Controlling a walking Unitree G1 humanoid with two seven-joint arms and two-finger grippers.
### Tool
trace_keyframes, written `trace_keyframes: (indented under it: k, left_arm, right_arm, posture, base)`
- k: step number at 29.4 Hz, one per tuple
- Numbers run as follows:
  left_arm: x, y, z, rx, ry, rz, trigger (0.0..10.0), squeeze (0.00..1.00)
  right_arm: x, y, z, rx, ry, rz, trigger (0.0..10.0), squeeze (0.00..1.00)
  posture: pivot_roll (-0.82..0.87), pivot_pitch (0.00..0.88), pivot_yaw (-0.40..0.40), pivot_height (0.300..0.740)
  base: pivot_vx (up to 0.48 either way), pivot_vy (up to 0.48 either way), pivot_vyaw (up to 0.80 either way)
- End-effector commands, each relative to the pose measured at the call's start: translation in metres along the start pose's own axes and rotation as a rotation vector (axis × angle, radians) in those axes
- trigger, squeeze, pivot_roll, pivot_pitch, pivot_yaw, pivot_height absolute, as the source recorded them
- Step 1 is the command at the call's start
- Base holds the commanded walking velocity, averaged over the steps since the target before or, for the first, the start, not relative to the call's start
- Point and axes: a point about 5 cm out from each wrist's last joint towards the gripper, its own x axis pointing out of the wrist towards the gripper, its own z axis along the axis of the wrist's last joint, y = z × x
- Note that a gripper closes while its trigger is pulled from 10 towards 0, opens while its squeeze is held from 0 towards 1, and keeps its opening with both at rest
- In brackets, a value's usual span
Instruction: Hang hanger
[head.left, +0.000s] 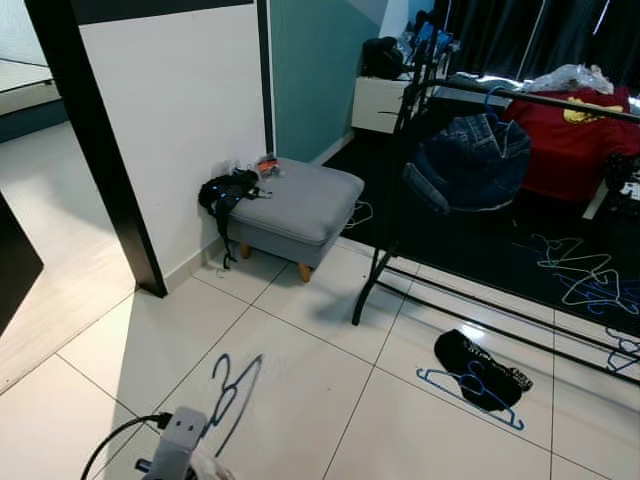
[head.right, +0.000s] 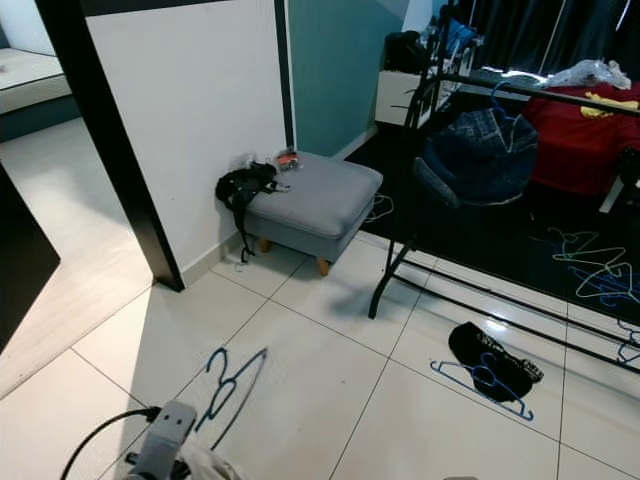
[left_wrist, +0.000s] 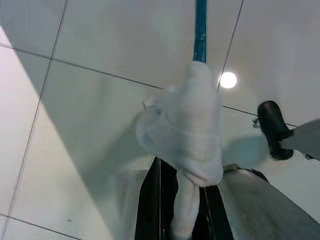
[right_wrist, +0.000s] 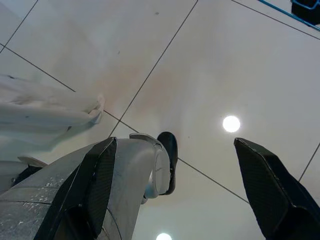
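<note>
Down low, the left claw (left_wrist: 182, 200) was clamped on a blue hanger (head.left: 232, 388) with white cloth (left_wrist: 185, 130) bunched around it just past the fingertips; the hanger stuck out ahead over the tiled floor (head.left: 300, 400). The right claw (right_wrist: 175, 175) hung spread wide, holding nothing. The black clothes rack (head.left: 400, 200) stood well ahead.

The two head views look forward and down from standing height across the tiled floor (head.left: 300, 400), sharing the grey stool (head.left: 300, 205), the black clothes rack (head.right: 420, 200) far right and the blue hanger (head.left: 232, 390) near the bottom edge. The left wrist view looks close along the left pincer (left_wrist: 182, 205) at the floor. The right wrist view faces the same tiles between the right pincer's (right_wrist: 180, 165) spread fingers.
</note>
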Motion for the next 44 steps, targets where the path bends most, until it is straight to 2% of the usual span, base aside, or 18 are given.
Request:
trace_keyframes:
  k: [1, 5, 8, 9, 11, 12, 14, 15, 16, 17, 20, 21, 22, 24, 26, 33, 38, 44]
  left_arm:
    - [-0.001, 0.000, -0.004, -0.050, 0.009, 0.012, 10.0, 0.00]
    - [-0.001, -0.001, -0.003, -0.071, 0.001, 0.013, 10.0, 0.00]
    - [0.002, 0.010, 0.043, -0.077, -0.208, -0.084, 10.0, 0.00]
    - [0.002, 0.010, 0.043, -0.077, -0.208, -0.084, 10.0, 0.00]
    - [-0.002, 0.011, 0.073, 0.022, -0.334, -0.260, 10.0, 0.00]
    - [-0.002, 0.011, 0.073, 0.022, -0.334, -0.260, 10.0, 0.00]
    - [-0.008, 0.009, 0.092, 0.135, -0.410, -0.421, 10.0, 0.00]
    - [-0.008, 0.009, 0.092, 0.135, -0.410, -0.421, 10.0, 0.00]
    - [-0.013, 0.009, 0.101, 0.223, -0.441, -0.495, 10.0, 0.00]
    - [-0.013, 0.009, 0.101, 0.223, -0.441, -0.495, 10.0, 0.00]
    - [-0.024, 0.010, 0.127, 0.445, -0.506, -0.590, 10.0, 0.00]
    - [-0.024, 0.010, 0.127, 0.445, -0.506, -0.590, 10.0, 0.00]
    - [-0.027, 0.011, 0.135, 0.511, -0.518, -0.610, 10.0, 0.00]
    - [-0.027, 0.011, 0.135, 0.511, -0.518, -0.610, 10.0, 0.00]
    - [-0.036, 0.009, 0.155, 0.611, -0.568, -0.691, 10.0, 0.00]
    - [-0.067, 0.001, 0.197, 0.702, -0.728, -0.877, 10.0, 0.00]
    - [-0.093, -0.009, 0.222, 0.801, -0.826, -0.981, 10.0, 0.00]
    - [-0.102, -0.015, 0.231, 0.849, -0.859, -1.012, 10.0, 0.00]
  right_arm:
    - [0.000, 0.002, 0.000, 0.033, -0.003, 0.014, 10.0, 0.00]
    - [0.001, 0.002, 0.000, 0.065, -0.010, 0.020, 10.0, 0.00]
    - [0.005, 0.009, 0.009, 0.133, -0.076, 0.110, 10.0, 0.00]
    - [0.005, 0.009, 0.009, 0.133, -0.076, 0.110, 10.0, 0.00]
    - [0.032, -0.006, 0.086, 0.103, -0.216, 0.173, 10.0, 0.00]
    - [0.032, -0.006, 0.086, 0.103, -0.216, 0.173, 10.0, 0.00]
    - [0.038, -0.010, 0.127, 0.079, -0.302, 0.227, 10.0, 0.00]
    - [0.038, -0.010, 0.127, 0.079, -0.302, 0.227, 10.0, 0.00]
    - [0.037, -0.010, 0.133, 0.078, -0.332, 0.266, 10.0, 0.00]
    - [0.037, -0.010, 0.133, 0.078, -0.332, 0.266, 10.0, 0.00]
    - [0.032, -0.007, 0.150, 0.094, -0.423, 0.383, 10.0, 0.00]
    - [0.032, -0.007, 0.150, 0.094, -0.423, 0.383, 10.0, 0.00]
    - [0.029, -0.006, 0.156, 0.106, -0.450, 0.430, 10.0, 0.00]
    - [0.029, -0.006, 0.156, 0.106, -0.450, 0.430, 10.0, 0.00]
    - [0.023, 0.000, 0.169, 0.124, -0.510, 0.552, 10.0, 0.00]
    - [-0.001, 0.008, 0.190, 0.167, -0.618, 0.779, 10.0, 0.00]
    - [-0.020, 0.017, 0.196, 0.114, -0.638, 0.935, 10.0, 0.00]
    - [-0.025, 0.024, 0.200, 0.075, -0.626, 0.988, 10.0, 0.00]
  posture:
    - [0.06, 0.000, -0.016, 0.740]
    - [0.06, 0.000, -0.017, 0.740]
    - [0.06, 0.000, -0.016, 0.740]
    - [0.06, 0.000, -0.016, 0.740]
    - [0.05, 0.000, -0.005, 0.740]
    - [0.05, 0.000, -0.005, 0.740]
    - [0.04, 0.000, -0.001, 0.740]
    - [0.04, 0.000, -0.001, 0.740]
    - [0.04, 0.000, 0.007, 0.740]
    - [0.04, 0.000, 0.007, 0.740]
    - [0.04, 0.000, 0.012, 0.740]
    - [0.04, 0.000, 0.012, 0.740]
    - [0.03, 0.000, 0.016, 0.740]
    - [0.03, 0.000, 0.016, 0.740]
    - [0.02, 0.000, 0.023, 0.740]
    - [0.02, 0.000, 0.030, 0.740]
    - [0.02, 0.000, 0.033, 0.740]
    - [0.02, 0.000, 0.038, 0.740]
  base:
    - [0.000, 0.000, 0.00]
    - [0.000, 0.000, 0.00]
    - [0.000, 0.000, 0.00]
    - [0.000, 0.000, 0.00]
    - [0.000, 0.000, -0.40]
    - [0.000, 0.000, -0.80]
    - [0.000, 0.000, -0.80]
    - [0.000, 0.000, -0.80]
    - [0.000, 0.000, -0.59]
    - [0.000, 0.000, -0.59]
    - [0.000, 0.000, 0.00]
    - [0.000, 0.000, 0.00]
    - [0.000, 0.000, 0.00]
    - [0.000, 0.000, 0.00]
    - [0.000, 0.000, 0.00]
    - [0.000, 0.000, 0.00]
    - [0.000, 0.000, 0.00]
    - [0.000, 0.000, 0.00]
